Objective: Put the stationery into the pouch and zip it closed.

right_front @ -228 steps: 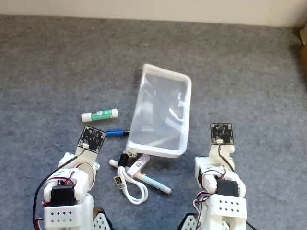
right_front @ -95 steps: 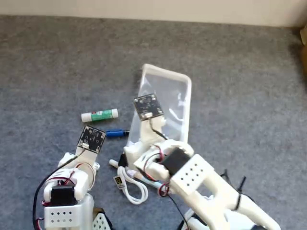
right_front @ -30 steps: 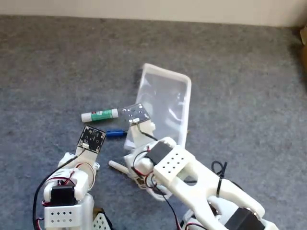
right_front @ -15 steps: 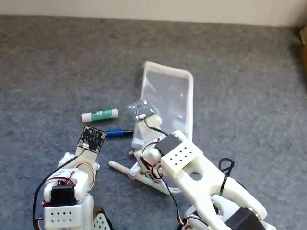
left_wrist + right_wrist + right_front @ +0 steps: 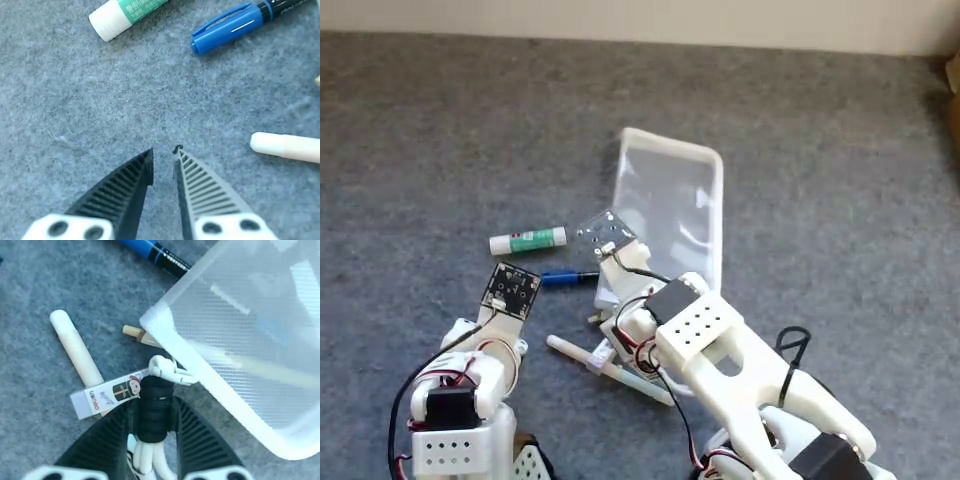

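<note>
Translucent white mesh pouch (image 5: 670, 195) lies on the grey carpeted surface (image 5: 440, 130). The right arm stretches diagonally to its near corner, the right gripper (image 5: 155, 406) pointing down, fingers clamped on a white cable coil with a black band (image 5: 156, 387). The left arm sits folded back, the left gripper (image 5: 164, 151) fingers narrowly parted, empty.

1 clear pouch (image 5: 670, 215). 1 glue stick (image 5: 527, 240). 1 blue pen (image 5: 563, 277). 1 white pen (image 5: 568, 349). 1 labelled eraser (image 5: 107, 394). 1 white cable (image 5: 162, 369). 1 pencil (image 5: 136, 333), tip only showing.
</note>
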You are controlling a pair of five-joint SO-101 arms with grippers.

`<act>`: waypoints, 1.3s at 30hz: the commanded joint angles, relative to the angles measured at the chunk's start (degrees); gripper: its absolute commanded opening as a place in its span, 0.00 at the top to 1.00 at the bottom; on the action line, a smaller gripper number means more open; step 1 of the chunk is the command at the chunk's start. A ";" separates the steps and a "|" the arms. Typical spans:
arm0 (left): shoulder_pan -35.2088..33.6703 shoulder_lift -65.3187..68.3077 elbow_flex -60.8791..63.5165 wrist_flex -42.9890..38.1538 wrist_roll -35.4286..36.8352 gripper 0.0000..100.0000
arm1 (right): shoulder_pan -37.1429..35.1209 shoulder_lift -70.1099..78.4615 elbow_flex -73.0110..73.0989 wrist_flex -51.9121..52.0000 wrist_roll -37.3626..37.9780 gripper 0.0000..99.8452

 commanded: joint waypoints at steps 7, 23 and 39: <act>-0.22 -0.66 1.19 0.44 0.53 0.91 | 0.92 -3.56 -2.42 0.40 4.40 1.00; -0.13 -0.66 1.19 0.44 0.53 0.91 | 5.05 -5.76 -4.53 0.13 5.45 1.00; -0.48 -1.01 -3.12 -12.04 0.26 0.91 | 5.85 -21.49 -2.07 -0.04 5.45 1.00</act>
